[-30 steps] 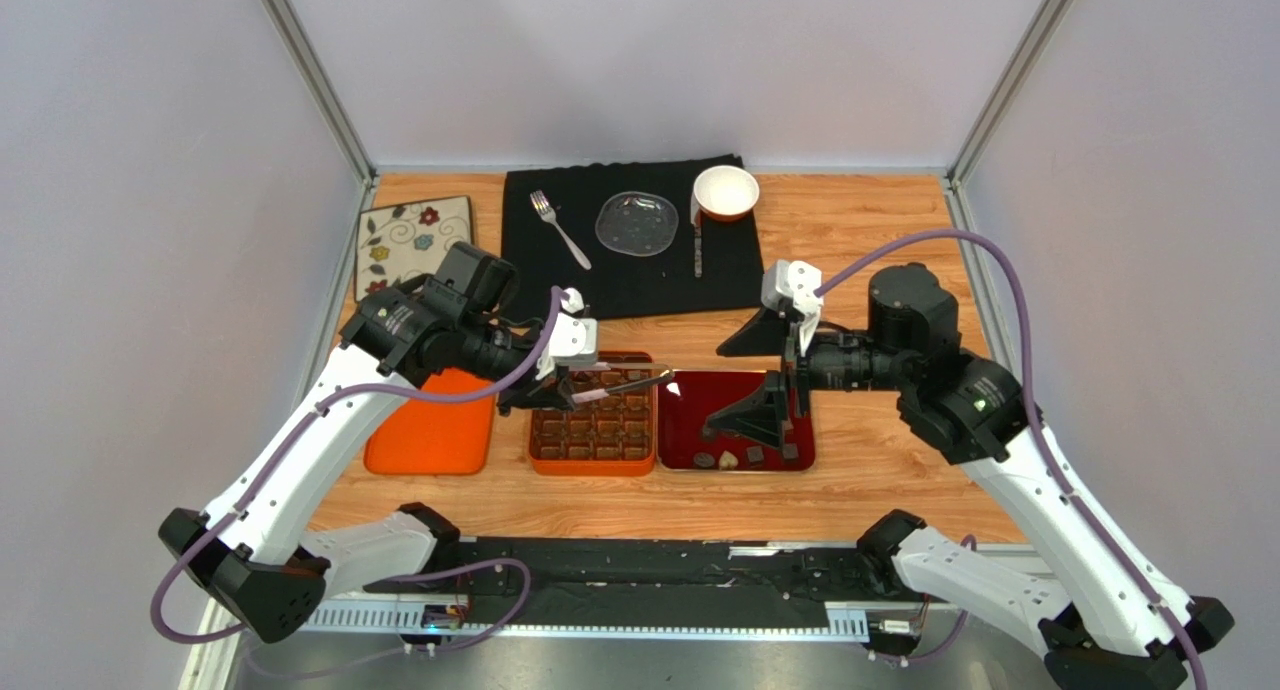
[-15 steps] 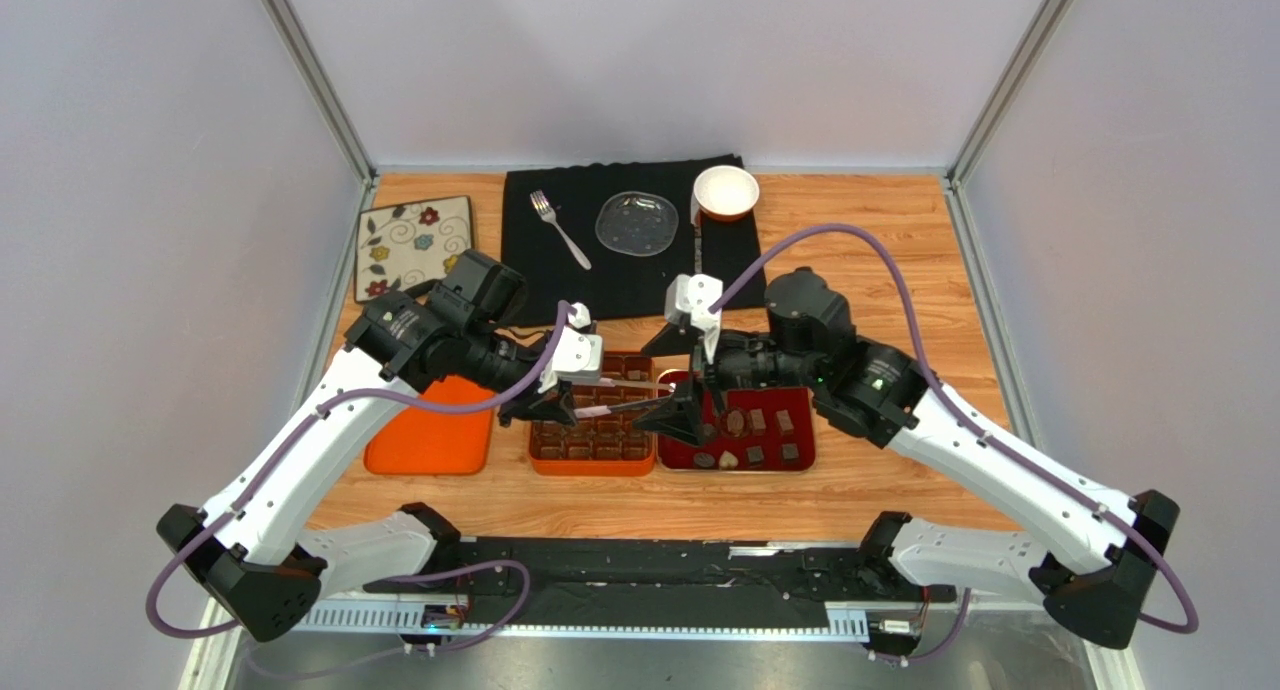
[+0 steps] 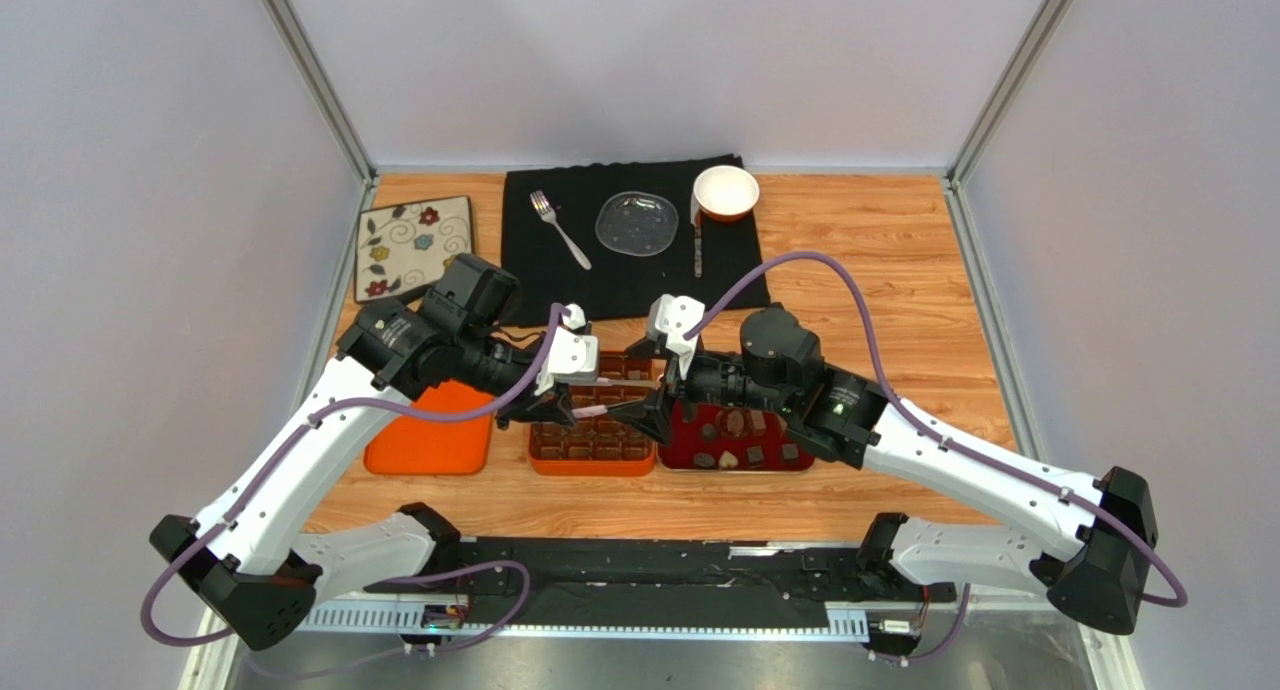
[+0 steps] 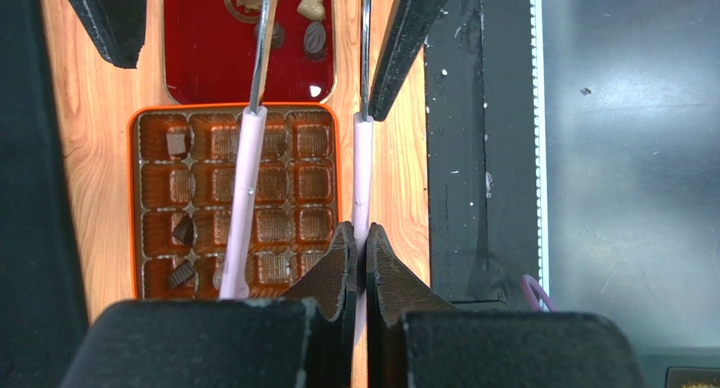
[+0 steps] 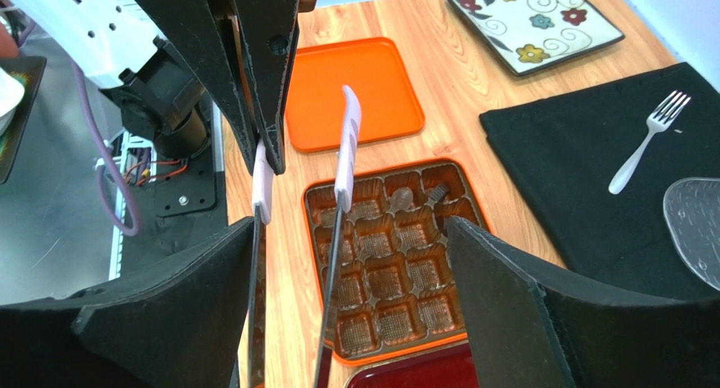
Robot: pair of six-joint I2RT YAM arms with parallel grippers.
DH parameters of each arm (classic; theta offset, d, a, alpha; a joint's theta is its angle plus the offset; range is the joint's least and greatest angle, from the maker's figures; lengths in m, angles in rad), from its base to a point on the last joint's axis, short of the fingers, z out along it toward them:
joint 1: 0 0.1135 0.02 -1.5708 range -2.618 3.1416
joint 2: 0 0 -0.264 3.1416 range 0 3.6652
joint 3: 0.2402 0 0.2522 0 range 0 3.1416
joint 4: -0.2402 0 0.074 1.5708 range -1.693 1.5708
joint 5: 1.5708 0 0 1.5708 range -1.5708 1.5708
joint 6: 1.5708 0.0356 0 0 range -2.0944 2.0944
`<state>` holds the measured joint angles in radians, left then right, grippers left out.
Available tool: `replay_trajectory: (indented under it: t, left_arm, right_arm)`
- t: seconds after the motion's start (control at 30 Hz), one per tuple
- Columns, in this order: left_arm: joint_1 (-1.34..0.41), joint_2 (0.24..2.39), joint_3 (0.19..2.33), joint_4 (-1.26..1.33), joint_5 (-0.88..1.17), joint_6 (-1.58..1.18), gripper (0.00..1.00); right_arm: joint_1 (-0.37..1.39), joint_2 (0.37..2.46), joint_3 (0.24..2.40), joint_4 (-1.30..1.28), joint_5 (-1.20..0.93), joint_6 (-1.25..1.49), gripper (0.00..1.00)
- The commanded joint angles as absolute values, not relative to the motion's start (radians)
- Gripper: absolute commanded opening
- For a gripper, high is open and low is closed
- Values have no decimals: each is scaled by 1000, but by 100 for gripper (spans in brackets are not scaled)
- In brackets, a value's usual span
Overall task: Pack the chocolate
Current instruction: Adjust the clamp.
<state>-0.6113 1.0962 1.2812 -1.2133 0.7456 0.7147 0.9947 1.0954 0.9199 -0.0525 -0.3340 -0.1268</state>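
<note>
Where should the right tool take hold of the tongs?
Probably across both lilac sleeves of the tongs, from their outer sides: the arms both lie between the open fingers of the right tool, and the left tool pinches just one.

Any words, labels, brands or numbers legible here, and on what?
No text can be read in any view.
The square floral plate bears only painted flowers.
The orange compartment box, dark red tray and pink-handled metal tongs carry no markings.
A small dark item at the bottom right corner of the left wrist view has faint marks, too small to read.
</note>
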Motion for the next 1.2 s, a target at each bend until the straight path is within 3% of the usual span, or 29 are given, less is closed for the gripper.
replay_trajectory:
  t: [0.0, 1.17]
  left_arm:
    - [-615, 1075, 1284, -1177, 776, 698, 0]
    - [-617, 1055, 1270, -1150, 741, 663, 0]
  right_arm:
    - [1020, 1085, 902, 126, -261, -107, 85]
    - [1077, 1095, 844, 147, -264, -34, 74]
